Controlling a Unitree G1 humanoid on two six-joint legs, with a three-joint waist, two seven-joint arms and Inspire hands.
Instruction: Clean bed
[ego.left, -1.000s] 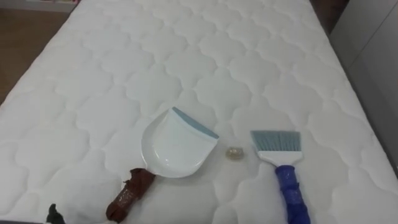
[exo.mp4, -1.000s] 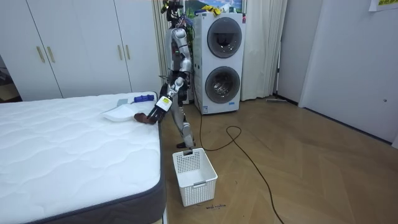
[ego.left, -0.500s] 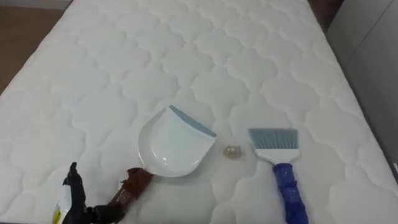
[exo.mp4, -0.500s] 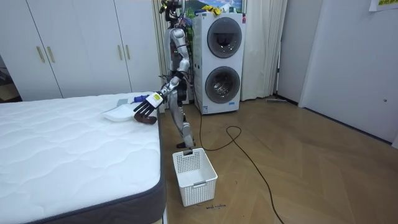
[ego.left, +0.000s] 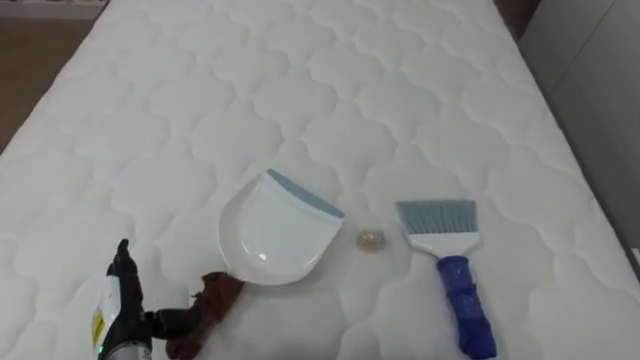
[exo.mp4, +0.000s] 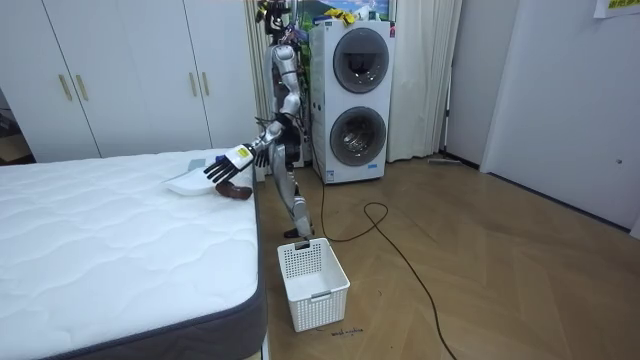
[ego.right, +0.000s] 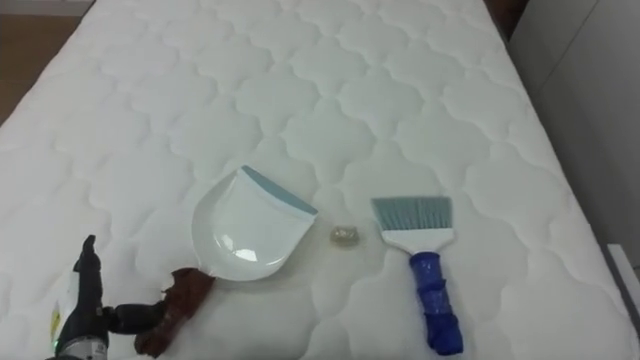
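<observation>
left hand (ego.left: 122, 315) has come up into the lower left of the eye views since a second ago, when only its tip showed at the bottom edge. the room view agrees: it was low at the dustpan handle (ego.left: 215, 297) and is now lifted a little above it. fingers (exo.mp4: 215, 170) straight and spread, holding nothing. the thumb reaches toward the brown handle and may just touch it, but there is no grasp yet.

dustpan (ego.left: 275, 235), brush (ego.left: 445, 248) and the small crumb of debris (ego.left: 373, 240) keep the same places relative to each other. the slight shift of the whole picture is the camera's own. judgement: the task is barely begun. the hand is lining up to take the pan, and the crumb is not yet swept.

layout: the crumb lies on the bed (ego.left: 330, 90) between the pan's blue-grey lip and the brush bristles, just beside both and touching neither. pan mouth faces far-right. the brush's blue handle points to the near side.

edges and room: all three things sit toward the near end of the mattress, and in the room view the pan handle lies close to the bed's edge at the robot's side. the quilted surface runs open far and left. the right edge lies beyond the brush, with a grey cupboard front (ego.left: 590, 90) past it. on the floor beside the bed stands a white basket (exo.mp4: 320, 290), a likely place to empty the pan.
</observation>
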